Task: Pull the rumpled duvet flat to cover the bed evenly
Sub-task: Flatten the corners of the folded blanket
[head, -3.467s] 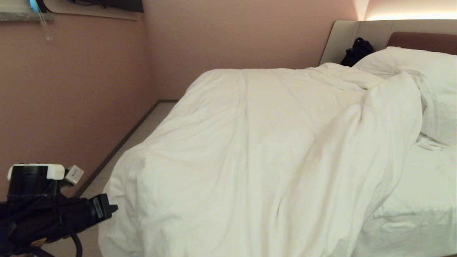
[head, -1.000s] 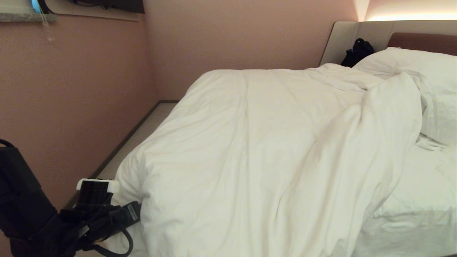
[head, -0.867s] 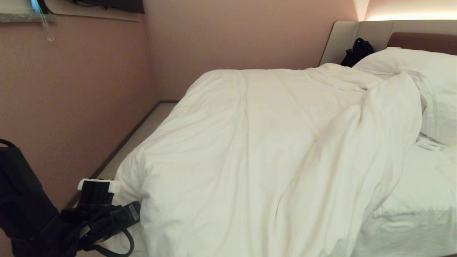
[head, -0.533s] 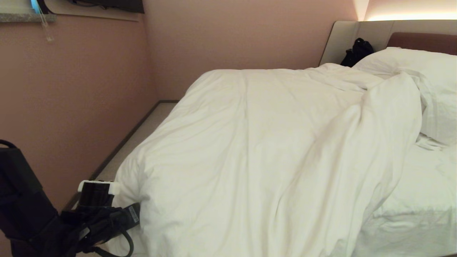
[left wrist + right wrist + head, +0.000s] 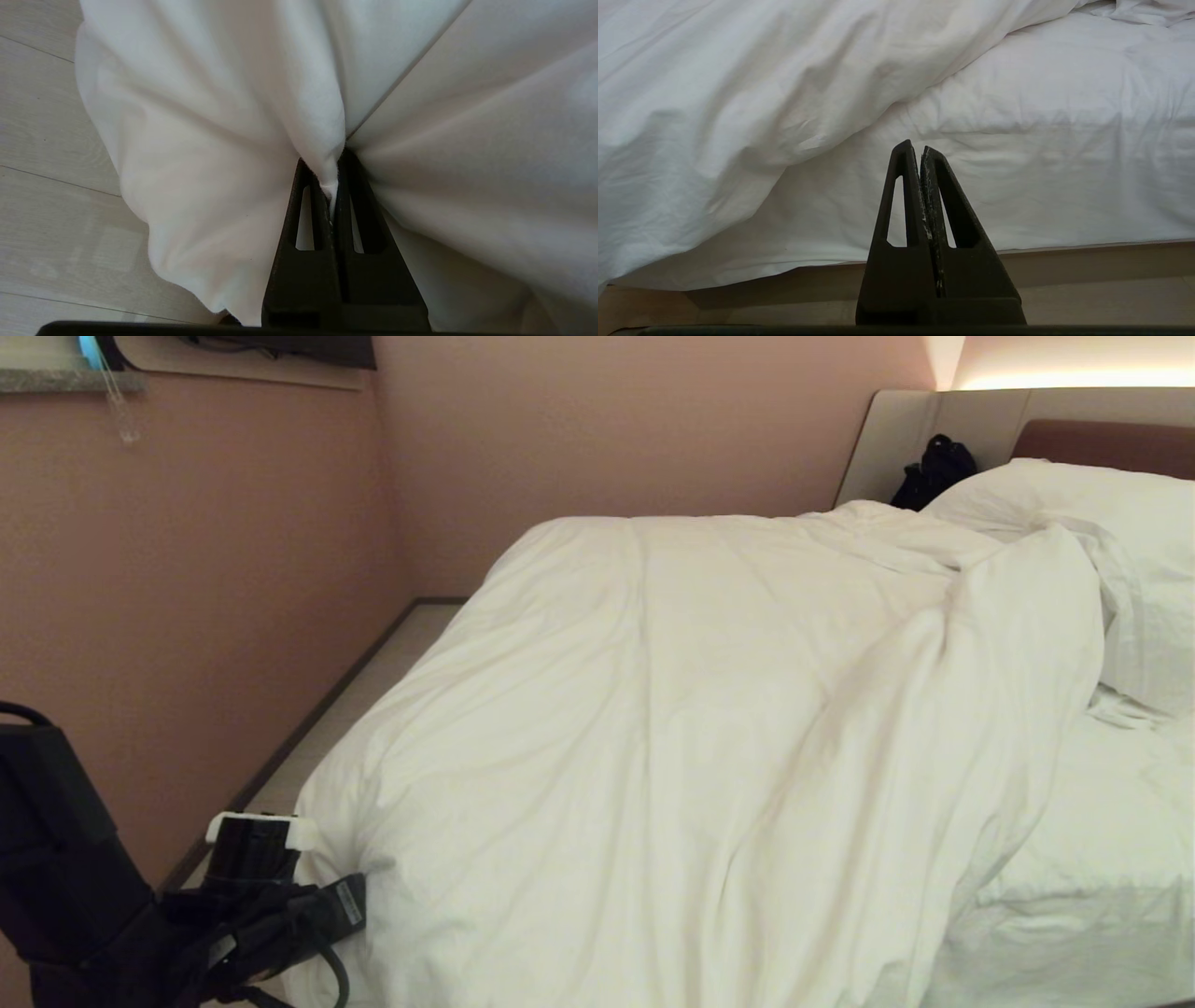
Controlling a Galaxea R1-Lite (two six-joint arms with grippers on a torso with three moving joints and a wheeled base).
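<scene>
The white duvet [image 5: 700,728] lies rumpled over the left part of the bed, bunched in a ridge toward the pillows, and it leaves the white-sheeted mattress [image 5: 1102,859] bare at the right. At the duvet's near left corner, low beside the bed, my left gripper [image 5: 329,163] is shut on a pinched fold of the duvet [image 5: 210,140]. In the head view the black left arm [image 5: 271,905] ends against the cloth. My right gripper [image 5: 920,147] is shut and empty. It hangs in front of the mattress side [image 5: 1041,163], below the duvet's edge [image 5: 738,93].
A pink wall [image 5: 187,597] runs close along the bed's left, leaving a narrow strip of floor [image 5: 373,663]. White pillows [image 5: 1074,504] lie at the brown headboard [image 5: 1102,439], with a black item [image 5: 934,467] beside them. The bed base [image 5: 1087,261] meets the floor under the right gripper.
The left arm came down and to the right, onto the duvet's near corner. Over the last second it stays put, and the cloth beside it now puckers inward.
</scene>
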